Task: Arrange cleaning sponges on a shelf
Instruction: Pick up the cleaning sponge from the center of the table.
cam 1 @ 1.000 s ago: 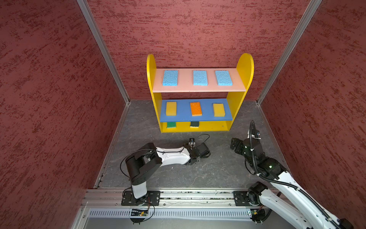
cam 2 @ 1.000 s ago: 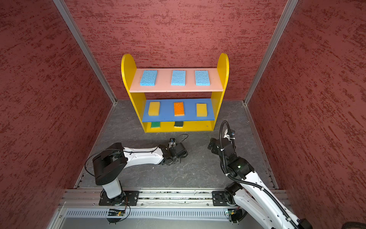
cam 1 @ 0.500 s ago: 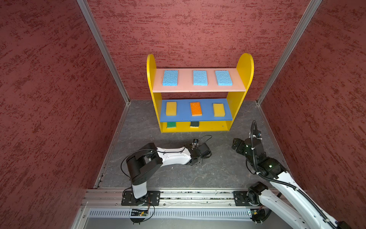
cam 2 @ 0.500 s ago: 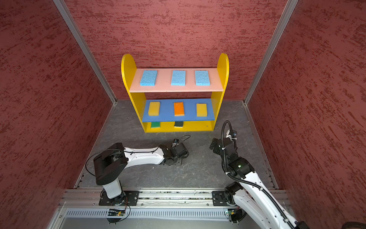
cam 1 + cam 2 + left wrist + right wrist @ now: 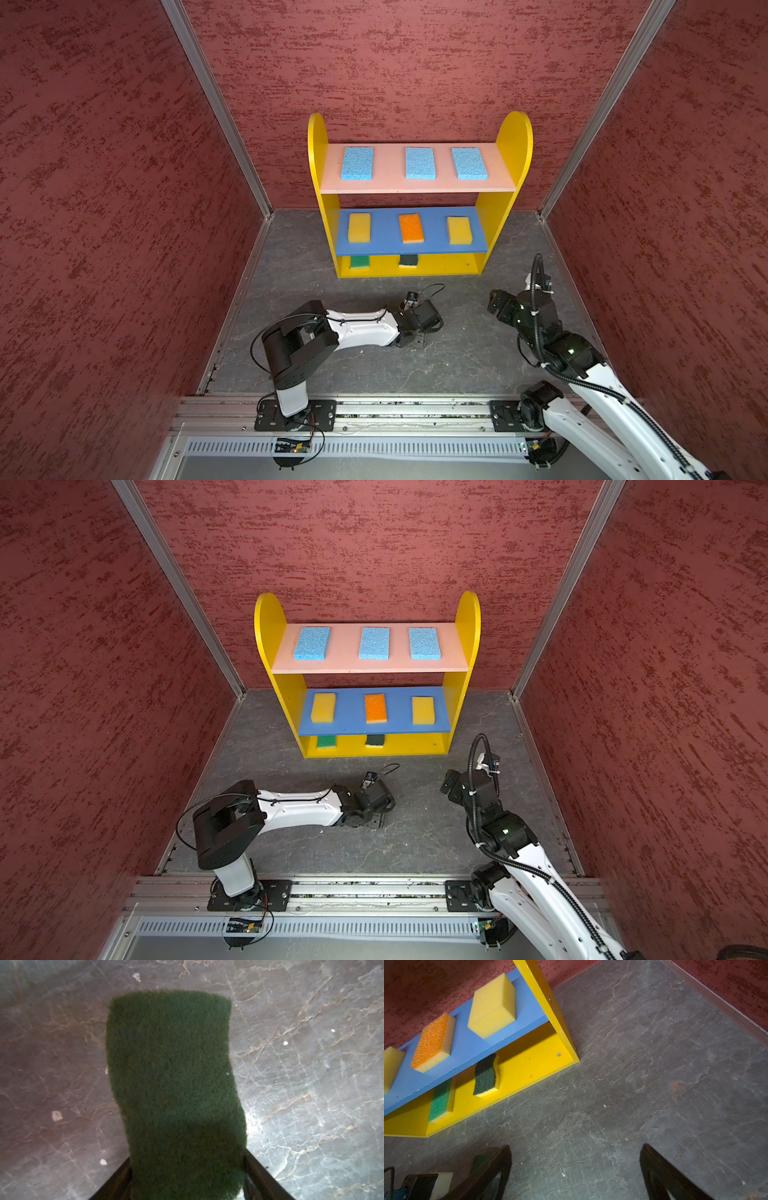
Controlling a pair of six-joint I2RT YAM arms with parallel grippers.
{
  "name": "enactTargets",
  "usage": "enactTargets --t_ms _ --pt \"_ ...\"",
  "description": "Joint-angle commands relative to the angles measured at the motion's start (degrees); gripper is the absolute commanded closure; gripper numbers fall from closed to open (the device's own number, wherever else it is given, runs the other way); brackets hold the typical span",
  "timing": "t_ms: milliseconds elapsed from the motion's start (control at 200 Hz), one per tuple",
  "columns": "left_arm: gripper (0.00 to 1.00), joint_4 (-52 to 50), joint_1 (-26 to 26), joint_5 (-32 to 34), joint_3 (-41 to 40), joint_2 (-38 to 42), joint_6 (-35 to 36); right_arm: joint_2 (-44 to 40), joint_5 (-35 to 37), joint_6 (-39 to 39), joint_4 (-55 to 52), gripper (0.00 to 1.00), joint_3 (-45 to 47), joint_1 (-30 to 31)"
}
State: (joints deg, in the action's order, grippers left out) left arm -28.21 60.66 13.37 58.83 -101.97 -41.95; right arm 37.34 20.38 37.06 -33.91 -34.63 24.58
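The left end effector (image 5: 187,1167) is down on the gray table (image 5: 457,365), a dark green sponge (image 5: 172,1074) lying between its fingers (image 5: 255,1180); whether they pinch it I cannot tell. The right end effector (image 5: 575,1147) hovers to its right, fingers spread wide over bare table. Beyond both, against the back wall (image 5: 415,62), stands the shelf (image 5: 515,137): three blue sponges (image 5: 420,163) on its pink top board, two yellow sponges (image 5: 359,227) flanking an orange sponge (image 5: 411,228) on the blue board, a bright green sponge (image 5: 359,262) and a second dark green sponge (image 5: 408,260) on the yellow base. Rough red side walls (image 5: 104,208) close in.
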Motion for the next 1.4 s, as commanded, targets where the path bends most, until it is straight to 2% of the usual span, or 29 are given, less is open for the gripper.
enactTargets --t_ms 0,180,416,576,992,1222,1393 --pt "0.24 -1.26 -0.7 -2.72 -1.79 -2.09 -0.59 -0.6 -0.61 0.08 -1.11 0.04 -0.07 -0.49" --pt "0.22 -2.18 -0.9 -1.81 -1.53 -2.09 -0.24 -0.87 -0.52 -0.33 -1.29 0.04 -0.03 -0.58" --pt "0.33 -1.55 -0.7 0.37 -1.64 -1.18 1.46 -1.46 2.05 -0.65 -3.71 0.05 -0.27 -0.71" --pt "0.34 -0.58 -0.64 2.41 -0.45 0.08 4.59 -1.53 2.32 0.57 -4.52 0.05 -0.63 -1.76" --pt "0.33 9.36 -1.65 3.32 12.51 -7.03 10.91 1.07 2.5 -0.04 1.53 0.05 -1.92 -4.81" --pt "0.33 9.92 -3.07 3.78 21.06 -13.06 11.37 1.24 -3.53 -1.77 4.39 0.05 -1.69 -10.42" --pt "0.32 11.81 -4.0 4.73 25.56 -16.86 12.28 1.15 -5.08 -2.82 5.41 0.06 -1.84 -12.2"
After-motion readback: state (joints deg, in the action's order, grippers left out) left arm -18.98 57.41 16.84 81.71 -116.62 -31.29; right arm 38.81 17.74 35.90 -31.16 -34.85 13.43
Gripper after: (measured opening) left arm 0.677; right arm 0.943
